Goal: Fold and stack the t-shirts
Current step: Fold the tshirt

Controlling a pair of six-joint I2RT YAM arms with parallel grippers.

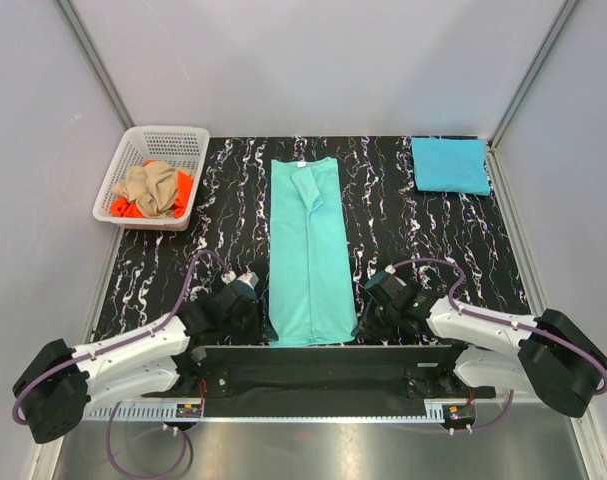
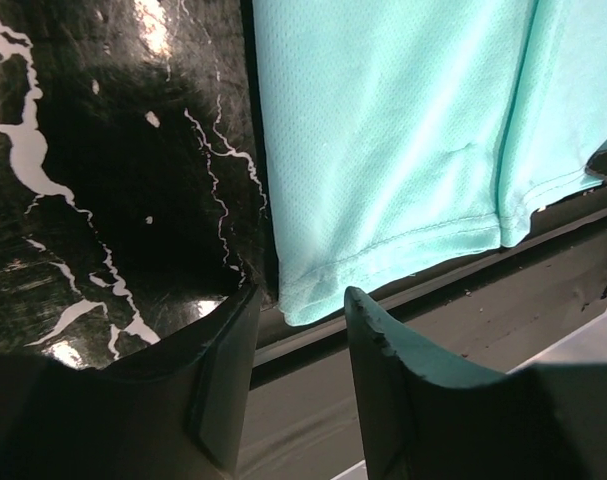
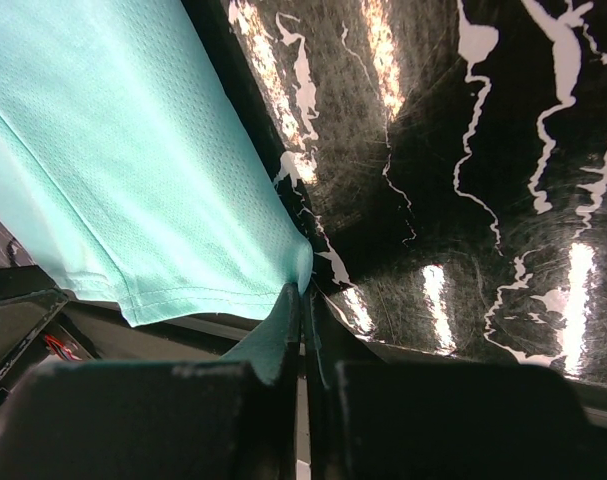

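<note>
A mint-teal t-shirt (image 1: 308, 250), folded into a long strip, lies in the middle of the table, its hem at the near edge. My right gripper (image 1: 363, 308) is at its near right corner. In the right wrist view the gripper (image 3: 303, 290) is shut on the shirt's (image 3: 133, 170) edge. My left gripper (image 1: 260, 305) is at the near left corner. In the left wrist view it (image 2: 301, 305) is open, with the shirt's (image 2: 383, 150) corner between the fingertips. A folded sky-blue t-shirt (image 1: 450, 165) lies at the back right. Tan (image 1: 153, 185) and orange (image 1: 123, 207) t-shirts lie crumpled in the basket.
A white lattice basket (image 1: 166, 135) stands at the back left corner. The table is black marble-patterned (image 1: 423, 240), with grey walls around it. A black bar (image 1: 313, 365) runs along the near edge between the arm bases.
</note>
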